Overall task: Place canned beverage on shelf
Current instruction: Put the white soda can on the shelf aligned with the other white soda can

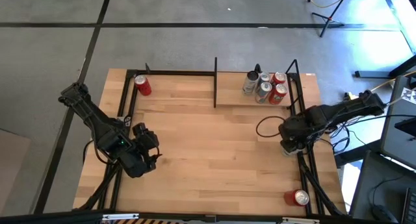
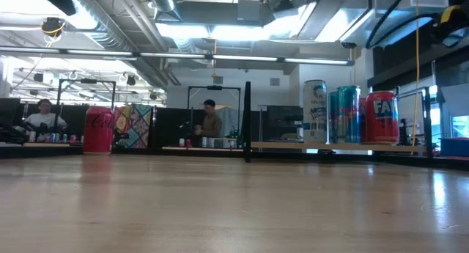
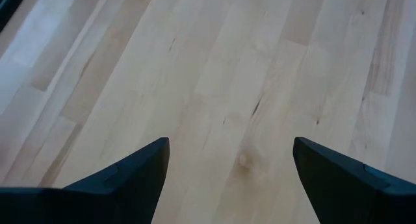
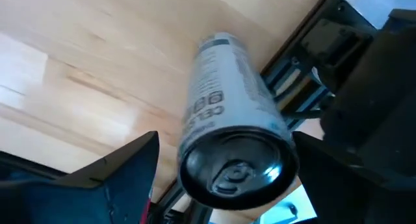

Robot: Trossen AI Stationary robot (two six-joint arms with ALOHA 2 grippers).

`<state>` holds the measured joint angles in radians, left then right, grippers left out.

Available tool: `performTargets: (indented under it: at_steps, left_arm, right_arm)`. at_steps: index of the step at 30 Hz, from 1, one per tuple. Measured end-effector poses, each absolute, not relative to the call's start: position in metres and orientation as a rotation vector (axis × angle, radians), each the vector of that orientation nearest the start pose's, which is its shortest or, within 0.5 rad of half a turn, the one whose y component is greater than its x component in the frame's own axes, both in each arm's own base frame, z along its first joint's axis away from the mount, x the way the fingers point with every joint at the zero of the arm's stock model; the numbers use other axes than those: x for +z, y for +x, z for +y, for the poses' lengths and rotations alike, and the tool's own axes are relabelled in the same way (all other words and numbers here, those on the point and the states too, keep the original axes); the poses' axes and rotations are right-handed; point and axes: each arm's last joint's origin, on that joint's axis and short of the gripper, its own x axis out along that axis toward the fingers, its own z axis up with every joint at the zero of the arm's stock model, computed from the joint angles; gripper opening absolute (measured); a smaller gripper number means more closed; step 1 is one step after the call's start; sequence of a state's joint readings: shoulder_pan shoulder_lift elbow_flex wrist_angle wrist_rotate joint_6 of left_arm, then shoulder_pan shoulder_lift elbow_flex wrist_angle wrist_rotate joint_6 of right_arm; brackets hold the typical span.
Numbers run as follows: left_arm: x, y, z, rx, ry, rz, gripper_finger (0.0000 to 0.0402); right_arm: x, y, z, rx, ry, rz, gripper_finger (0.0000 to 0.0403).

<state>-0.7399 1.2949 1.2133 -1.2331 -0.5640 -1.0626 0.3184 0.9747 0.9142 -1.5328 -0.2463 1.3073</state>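
The left tool (image 3: 231,178) hung over the bare wooden counter (image 3: 247,68), its two dark fingers (image 3: 130,178) spread wide apart. Nothing lay between them but pale planks.

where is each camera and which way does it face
High view: above the table, looking straight down; both arms, left hand, right hand.
Low view: at tabletop height, looking level at the shelf; no arms.
Left wrist: down at bare wood past its open fingers.
Right wrist: silver can between its fingers.
High and low share the shelf's cans.
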Motion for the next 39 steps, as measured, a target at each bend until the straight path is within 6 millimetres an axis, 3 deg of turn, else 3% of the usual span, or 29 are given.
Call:
performTargets:
  at_steps: [7, 11, 21, 24, 28, 30, 34, 39]
  left_arm:
    - [0.308, 0.173, -0.137, 0.382, -0.148, 0.952, 0.0316]
    - [0.308, 0.173, -0.137, 0.377, -0.138, 0.953, 0.0316]
    - [0.308, 0.173, -0.137, 0.368, -0.109, 0.966, 0.0316]
    - [0.308, 0.172, -0.137, 0.36, -0.105, 0.975, 0.0316]
    - [0.307, 0.172, -0.137, 0.342, -0.086, 0.991, 0.0316]
    - [0.307, 0.172, -0.137, 0.335, -0.091, 1.002, 0.0316]
    - [0.307, 0.17, -0.139, 0.321, -0.107, 1.019, 0.0316]
    - [0.307, 0.168, -0.141, 0.306, -0.112, 1.027, 0.0316]
  right_arm:
    - [0.266, 0.109, 0.065, -0.751, 0.881, 1.678, 0.0335]
    - [0.265, 0.109, 0.074, -0.751, 0.857, 1.617, 0.0335]
    - [0.264, 0.112, 0.073, -0.79, 0.828, 1.516, 0.0331]
    - [0.262, 0.114, 0.076, -0.787, 0.825, 1.55, 0.0302]
    - [0.262, 0.114, 0.077, -0.775, 0.816, 1.555, 0.0236]
    - [0.263, 0.116, 0.078, -0.755, 0.83, 1.548, 0.0229]
    - [0.275, 0.129, 0.085, -0.672, 0.897, 1.442, 0.0229]
    - [0.298, 0.146, 0.09, -0.664, 0.834, 1.262, 0.0229]
